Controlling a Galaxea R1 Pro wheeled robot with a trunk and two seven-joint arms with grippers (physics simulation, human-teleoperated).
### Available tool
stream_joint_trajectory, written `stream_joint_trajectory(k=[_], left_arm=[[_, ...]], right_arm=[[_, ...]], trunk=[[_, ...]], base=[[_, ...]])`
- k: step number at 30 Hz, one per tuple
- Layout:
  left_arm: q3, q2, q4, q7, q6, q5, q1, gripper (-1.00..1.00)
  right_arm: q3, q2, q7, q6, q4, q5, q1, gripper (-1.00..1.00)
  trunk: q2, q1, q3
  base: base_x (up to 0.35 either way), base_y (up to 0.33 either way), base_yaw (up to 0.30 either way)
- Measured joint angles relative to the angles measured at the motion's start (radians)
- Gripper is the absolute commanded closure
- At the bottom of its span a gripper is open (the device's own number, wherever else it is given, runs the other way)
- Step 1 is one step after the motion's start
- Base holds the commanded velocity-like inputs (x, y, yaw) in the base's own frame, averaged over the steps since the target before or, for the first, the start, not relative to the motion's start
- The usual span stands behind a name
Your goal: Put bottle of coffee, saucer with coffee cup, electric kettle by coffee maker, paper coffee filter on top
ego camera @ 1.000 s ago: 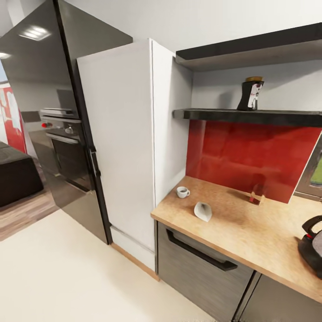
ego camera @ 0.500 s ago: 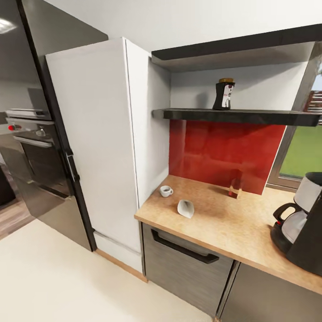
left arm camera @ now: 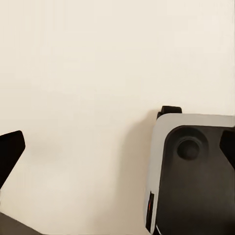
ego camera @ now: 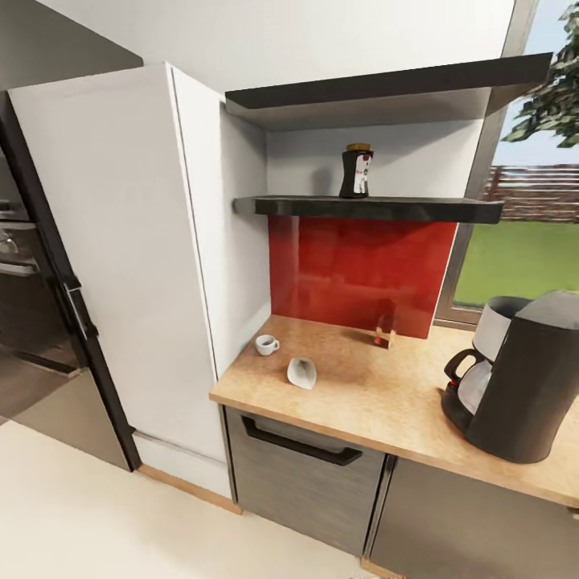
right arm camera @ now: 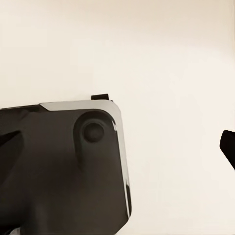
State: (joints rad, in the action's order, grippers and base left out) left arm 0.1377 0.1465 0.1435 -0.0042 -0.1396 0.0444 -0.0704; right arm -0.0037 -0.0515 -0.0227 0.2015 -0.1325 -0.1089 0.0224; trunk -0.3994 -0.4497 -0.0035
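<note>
The dark bottle of coffee [ego camera: 356, 170] stands on the black kitchen shelf [ego camera: 370, 209] above the red backsplash. At the counter's left end sit a small white coffee cup [ego camera: 265, 345] and, just in front of it, a white paper coffee filter [ego camera: 301, 373] lying on its side. The black-and-grey coffee maker [ego camera: 519, 378] stands at the right on the wooden countertop [ego camera: 378, 402]. The saucer and electric kettle are out of view. My left gripper [left arm camera: 117, 152] and right gripper [right arm camera: 117, 147] hang open over the cream floor beside my base, holding nothing.
A tall white cabinet [ego camera: 137, 265] flanks the counter on the left, with a dark oven [ego camera: 24, 305] beyond it. A drawer with a black handle [ego camera: 301, 442] sits under the counter. A window [ego camera: 523, 241] is at the right. Cream floor [ego camera: 121, 523] lies in front.
The whole head view has swung right: oven and fridge slid toward the left edge, and the coffee maker and window came more fully into view. The counter's things have not moved.
</note>
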Motion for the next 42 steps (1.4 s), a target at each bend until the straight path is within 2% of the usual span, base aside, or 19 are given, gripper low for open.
stream_joint_trajectory(k=[6, 18, 34, 42], left_arm=[[0.001, 0.002, 0.000, 0.001, 0.000, 0.000, 0.000, -1.00], [0.001, -0.004, 0.002, 0.001, -0.001, 0.001, 0.000, -1.00], [0.000, -0.006, 0.000, 0.001, -0.001, 0.002, 0.000, -1.00], [0.001, -0.004, 0.000, 0.002, 0.000, 0.003, 0.000, -1.00]], right_arm=[[0.000, 0.001, 0.000, 0.000, -0.001, 0.000, 0.000, -1.00], [0.000, 0.001, 0.001, 0.000, 0.001, 0.000, 0.000, -1.00], [0.000, 0.001, -0.001, 0.000, 0.001, 0.000, 0.000, -1.00], [0.003, 0.000, -0.001, 0.000, 0.000, 0.005, 0.000, -1.00]], trunk=[[0.000, 0.000, 0.001], [0.000, 0.000, 0.001], [0.000, 0.000, 0.001], [0.000, 0.000, 0.001]], base=[[0.000, 0.046, -0.295], [0.000, 0.256, -0.299], [0.000, 0.016, -0.297], [0.000, 0.000, -0.037]])
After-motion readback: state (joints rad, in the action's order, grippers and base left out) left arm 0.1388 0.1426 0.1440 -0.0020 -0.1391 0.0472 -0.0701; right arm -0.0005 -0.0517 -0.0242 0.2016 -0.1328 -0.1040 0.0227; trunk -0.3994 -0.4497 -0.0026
